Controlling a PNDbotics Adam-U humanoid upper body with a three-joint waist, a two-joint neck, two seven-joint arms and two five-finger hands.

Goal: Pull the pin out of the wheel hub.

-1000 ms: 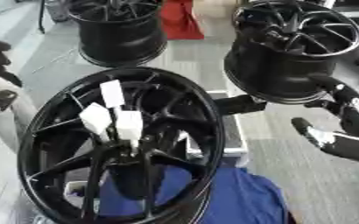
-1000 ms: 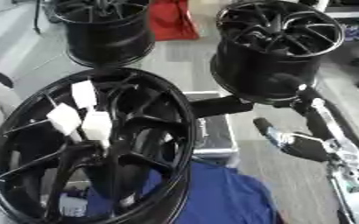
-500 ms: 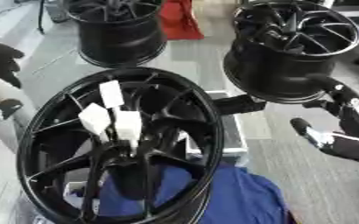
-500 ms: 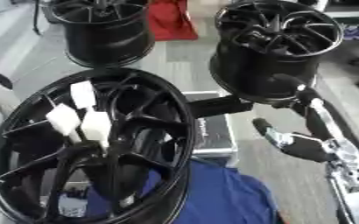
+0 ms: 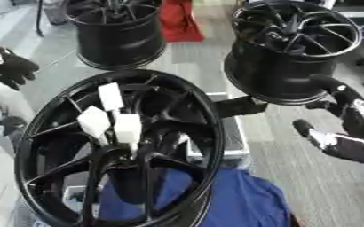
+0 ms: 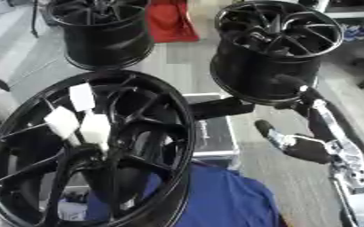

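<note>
A blue cloth lay nearest, bunched under the lower edge of the big black wheel, probably to cushion it. The wheel stood tilted, its open face turned up toward the head, which put the spokes and the hub within reach. Three white blocks sat on the upper spokes just above the hub; these looked like the pins to be pulled, though how they were seated could not be made out. Nothing was touching them.

Behind the wheel's right edge lay a grey flat case, partly hidden.

To the right, well apart from the wheel, the right robot hand hung over the floor with fingers spread and relaxed, holding nothing, as if waiting or about to reach left. At the left edge a dark shape showed that was perhaps the left robot hand; whether its fingers were open or closed could not be told.

Farther off, two more black wheels stood on the floor, one at right just beyond the right arm, one at left, with something red between them. The pull had not yet begun.
</note>
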